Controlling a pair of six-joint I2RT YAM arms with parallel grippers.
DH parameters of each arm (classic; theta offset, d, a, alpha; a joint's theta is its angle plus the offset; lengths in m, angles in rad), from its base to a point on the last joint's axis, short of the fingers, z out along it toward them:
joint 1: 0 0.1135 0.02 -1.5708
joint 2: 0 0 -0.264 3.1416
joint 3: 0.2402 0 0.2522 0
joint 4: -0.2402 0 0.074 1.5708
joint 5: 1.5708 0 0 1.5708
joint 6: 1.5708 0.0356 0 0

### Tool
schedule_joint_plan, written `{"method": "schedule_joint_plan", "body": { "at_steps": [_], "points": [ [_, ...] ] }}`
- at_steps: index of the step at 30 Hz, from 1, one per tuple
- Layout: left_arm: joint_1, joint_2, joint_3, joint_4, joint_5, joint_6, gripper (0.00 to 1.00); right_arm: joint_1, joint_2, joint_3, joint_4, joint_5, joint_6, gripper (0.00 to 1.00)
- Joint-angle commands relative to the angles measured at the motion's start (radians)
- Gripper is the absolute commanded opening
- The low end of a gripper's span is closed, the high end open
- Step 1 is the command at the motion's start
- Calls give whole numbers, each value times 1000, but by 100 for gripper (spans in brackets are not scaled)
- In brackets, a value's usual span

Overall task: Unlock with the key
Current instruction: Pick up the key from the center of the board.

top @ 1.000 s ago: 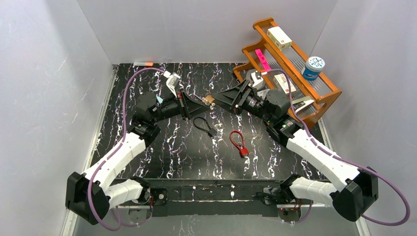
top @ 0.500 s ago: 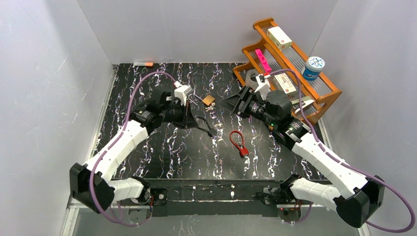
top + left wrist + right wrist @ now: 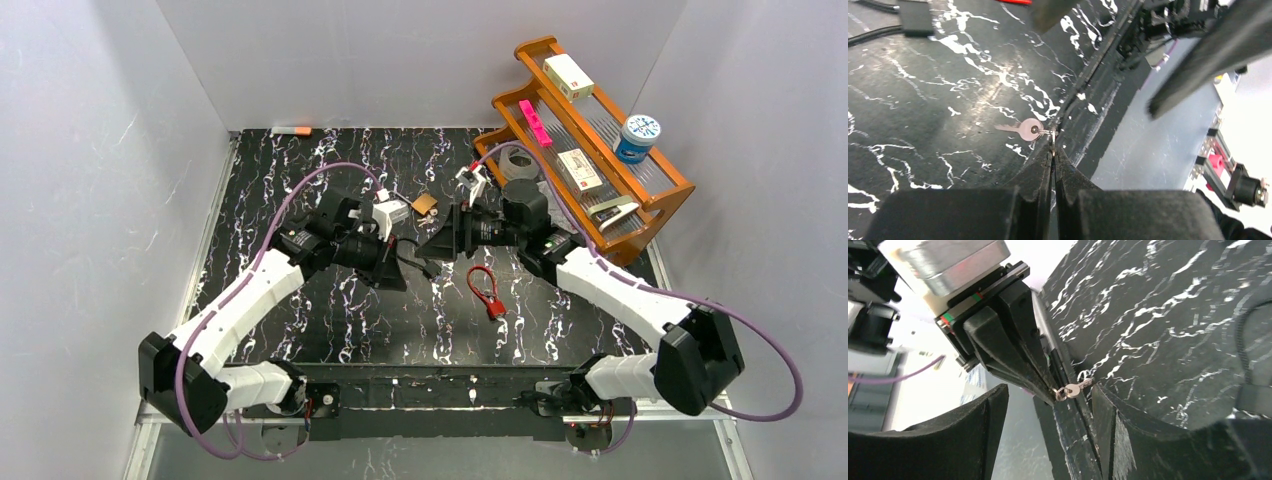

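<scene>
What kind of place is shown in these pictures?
Probably a robot test booth rather than a home: plain white panels wall in a black marbled table, and a wooden rack at its far right corner holds assorted small items.

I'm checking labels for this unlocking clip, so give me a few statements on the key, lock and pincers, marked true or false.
1. The left pincer grips the key by its ring. True.
2. The right pincer is shut. False: its jaws stand wide open.
3. The red lock lies on the table, unheld. True.
4. The key sits in the red lock. False: it hangs at the left pincer's tip, apart from the lock.
5. The blue-lidded jar stands on the table. False: it is on the wooden rack.
</scene>
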Motion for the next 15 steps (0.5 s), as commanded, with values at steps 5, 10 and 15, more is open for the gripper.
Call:
{"method": "schedule_joint_plan", "body": {
  "at_steps": [5,10,15],
  "points": [
    [-32,-76,34,-48,172,84,0,45,71,-3,209,-345,-55,61],
    [-40,-100,30,-60,190,97,0,77,57,24,88,-337,-162,54],
    [-45,-101,29,-61,218,107,0,92,80,54,37,-323,-176,54]
  ]
}}
